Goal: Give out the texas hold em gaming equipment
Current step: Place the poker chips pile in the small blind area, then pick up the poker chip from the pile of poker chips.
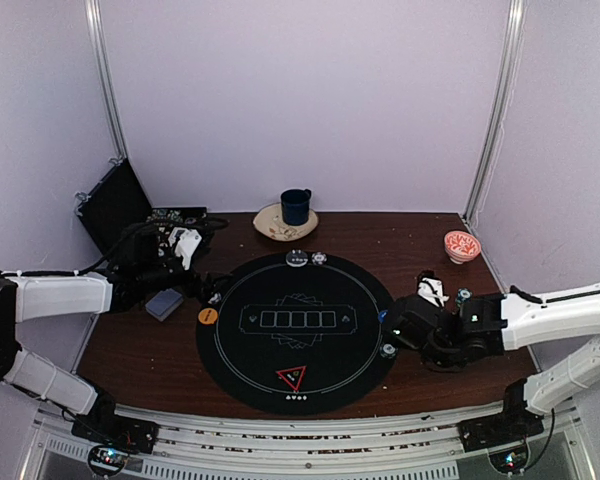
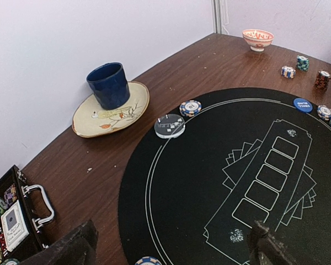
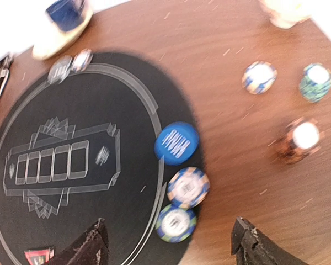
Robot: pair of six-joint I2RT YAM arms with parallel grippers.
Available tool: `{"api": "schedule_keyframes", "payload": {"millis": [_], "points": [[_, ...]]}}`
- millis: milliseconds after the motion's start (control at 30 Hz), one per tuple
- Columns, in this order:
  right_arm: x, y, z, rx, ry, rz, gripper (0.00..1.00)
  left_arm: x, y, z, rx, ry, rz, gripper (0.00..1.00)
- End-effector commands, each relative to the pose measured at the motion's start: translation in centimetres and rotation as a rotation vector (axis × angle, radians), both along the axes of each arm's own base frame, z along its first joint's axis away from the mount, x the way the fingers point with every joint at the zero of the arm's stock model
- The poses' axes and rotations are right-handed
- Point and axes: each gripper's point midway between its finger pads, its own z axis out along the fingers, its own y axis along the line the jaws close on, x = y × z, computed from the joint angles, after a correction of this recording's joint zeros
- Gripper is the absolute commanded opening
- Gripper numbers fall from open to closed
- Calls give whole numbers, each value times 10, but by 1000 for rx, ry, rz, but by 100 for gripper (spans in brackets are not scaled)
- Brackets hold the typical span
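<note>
Left gripper (image 2: 171, 256) and right gripper (image 3: 171, 251) at the round black mat (image 1: 235, 350), both spread and empty.
The right gripper's jaws stand wide apart just short of two striped chips (image 3: 188, 187) on the mat's right rim. A blue button disc (image 3: 176, 143) lies beside them, its white lettering too blurred to read. Three chip stacks (image 3: 299, 139) stand on the wood off that rim. The left gripper hovers at the mat's left side, near the orange disc (image 1: 208, 316) and the card deck (image 1: 164, 304). The triangle marker (image 1: 291, 377) lies at the near rim.
</note>
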Motion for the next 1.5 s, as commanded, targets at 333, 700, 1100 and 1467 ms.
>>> {"api": "schedule_keyframes", "payload": {"millis": [333,700,1100,1467], "points": [[76,-140,20,-97,-52,-336,77,4,-2,22,-42,-56,-1,98],[122,-201,-8,-198,36,-479,76,2,-2,22,-44,-57,-12,98],[127,-228,-35,-177,91,-514,72,0,-6,20,-48,-43,-31,98],[138,-215,-67,-132,137,-482,71,2,-6,16,-46,-38,-29,98]]}}
